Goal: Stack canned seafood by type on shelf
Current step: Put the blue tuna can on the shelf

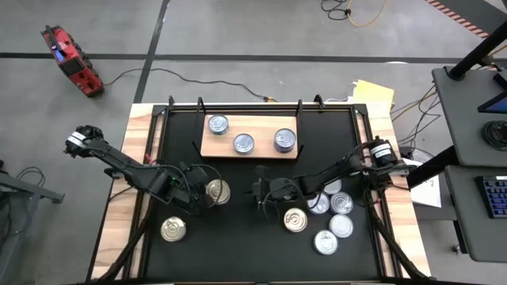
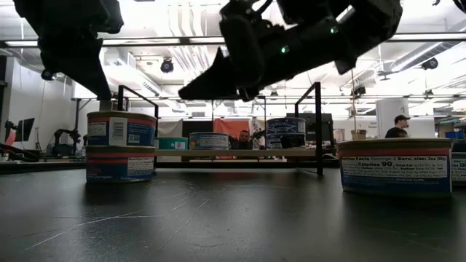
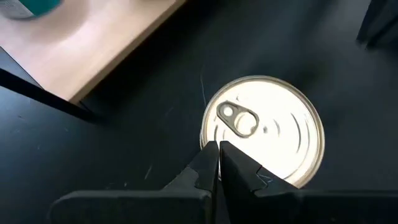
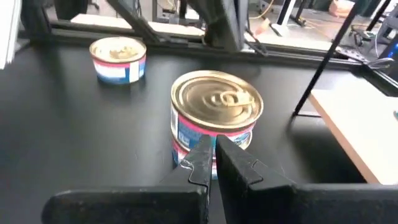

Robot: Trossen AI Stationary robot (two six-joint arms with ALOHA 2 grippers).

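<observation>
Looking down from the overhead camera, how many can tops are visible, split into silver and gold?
Silver tops: 8
Gold tops: 3
Total: 11

Two single silver-topped cans (image 1: 242,142) and a stack of two stand upright, apart, on the light wooden shelf (image 1: 212,148). In front of the shelf, two gold-topped tins sit stacked (image 1: 216,191); another lies farther out (image 1: 173,229), and silver-topped tins cluster (image 1: 333,215) off its right end.
</observation>
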